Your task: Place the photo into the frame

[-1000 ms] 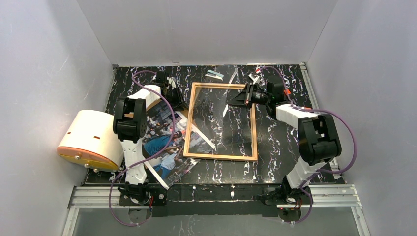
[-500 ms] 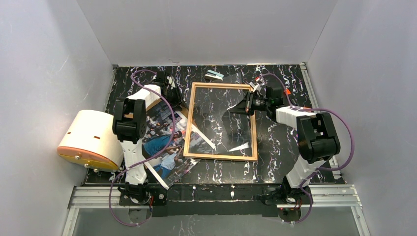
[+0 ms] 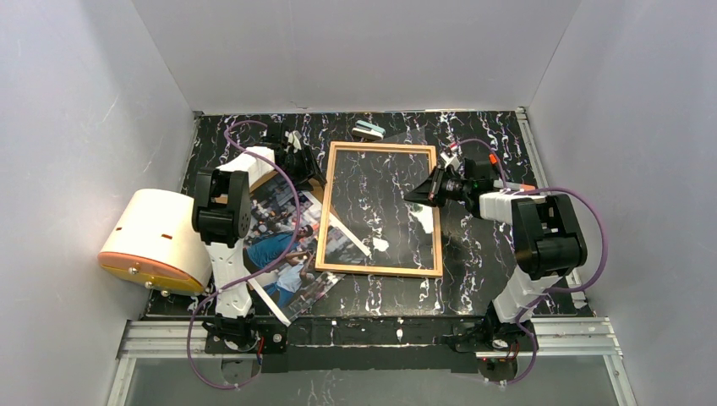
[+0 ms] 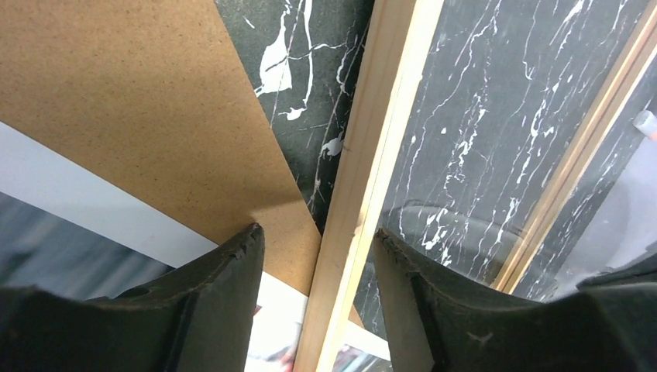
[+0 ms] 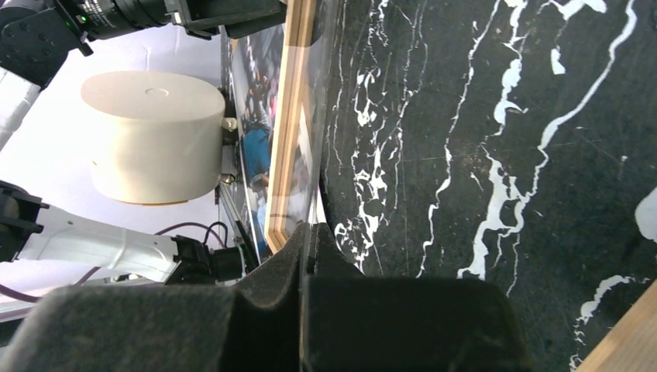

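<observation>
Black marbled tabletop, light-wood frame, glossy blue-toned photo alongside; left gripper agape astride frame rail, right gripper closed.

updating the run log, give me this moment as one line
left hand: open, straddling frame left rail | right hand: shut, over frame right edge | photo: left of frame, not yet in

The top view looks steeply down from above and behind the arm bases, far enough off to take in the whole table. The left wrist view looks down at close range, past the left fingers, onto a rail of the frame. The right wrist view sits low, looking across the pane past the right fingers to the drum. All three share the frame.
</observation>
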